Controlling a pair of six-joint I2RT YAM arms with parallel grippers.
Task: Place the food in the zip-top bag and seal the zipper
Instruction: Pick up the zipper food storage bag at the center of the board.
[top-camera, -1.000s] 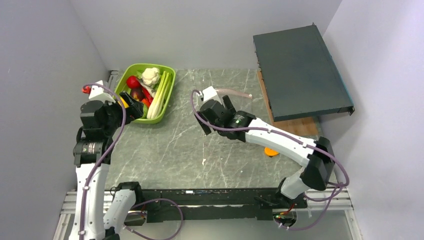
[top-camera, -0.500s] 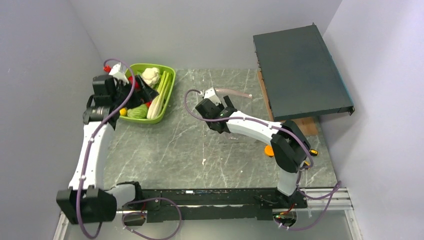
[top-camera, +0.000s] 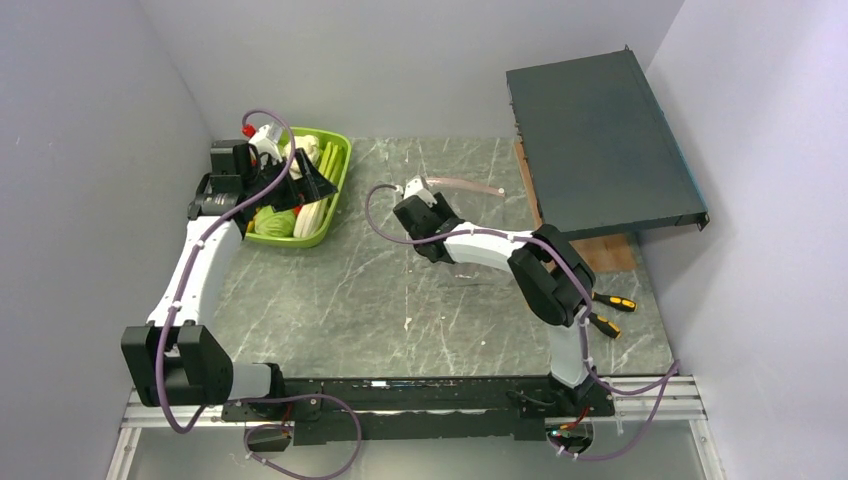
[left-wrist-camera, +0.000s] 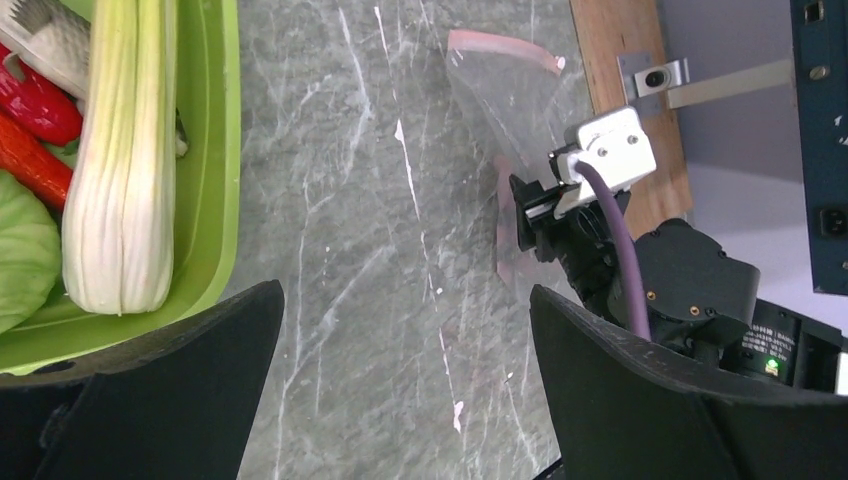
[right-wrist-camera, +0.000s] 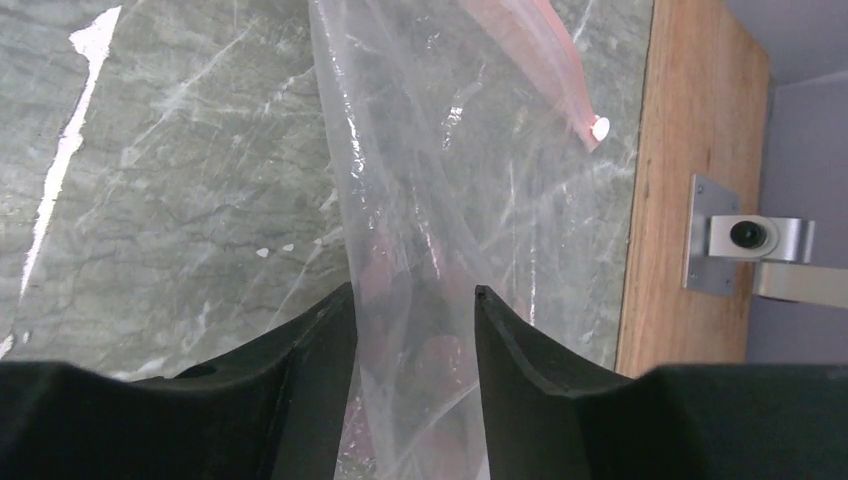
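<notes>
a grey-green marbled stone table top (top-camera: 340, 300) is shown, closed in by plain pale grey walls (top-camera: 400, 60) at the back and both sides. at 10 o'clock on it a lime-green plastic tray (left-wrist-camera: 218, 150) is set, and the food is still kept inside it: a bundle of pale green celery stalks (left-wrist-camera: 125, 170) is laid along the tray's right wall, with a red pepper (left-wrist-camera: 35, 100) and a round green cabbage (left-wrist-camera: 20, 250) beside it. the left gripper (left-wrist-camera: 402, 300) is held above the tray's right side; its fingers are spread wide and nothing is caught between them.

a clear, crinkly plastic zip-top bag (right-wrist-camera: 400, 170) is found at about 12 o'clock of the table's middle, between the tray and a bare wooden board (right-wrist-camera: 690, 150). its narrow pale pink zipper (left-wrist-camera: 500, 42) is curved along the mouth at the far end, the mouth seen gaping. the right gripper (right-wrist-camera: 412, 300) is brought down on the bag's near part; its fingers are still partly open, closing, and the film lies between them, not yet pinched.

at 2 o'clock a flat dark metal box (top-camera: 600, 140) is propped over the wooden board. at 4 o'clock two screwdrivers with orange-and-black handles (top-camera: 612, 301) are left lying on the stone.
</notes>
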